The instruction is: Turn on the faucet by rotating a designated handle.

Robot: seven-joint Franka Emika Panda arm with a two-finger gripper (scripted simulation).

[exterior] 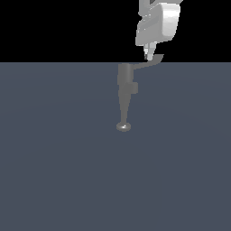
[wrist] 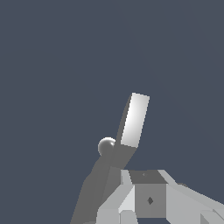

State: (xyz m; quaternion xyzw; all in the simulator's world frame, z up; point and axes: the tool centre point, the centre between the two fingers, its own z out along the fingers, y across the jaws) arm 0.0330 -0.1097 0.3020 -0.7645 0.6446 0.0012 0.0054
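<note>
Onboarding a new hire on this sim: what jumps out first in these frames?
The pale gripper coming down from the top of the exterior view, its tip right at the handle, though contact can't be confirmed. Next, the lone grey faucet standing mid-frame on the dark blue-grey floor. In the wrist view, the handle shows as a bright flat bar just past the gripper.

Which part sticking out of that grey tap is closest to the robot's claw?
The thin curved grey lever at the tap's top, right under the jaws; the boxy nub sits lower.
</note>
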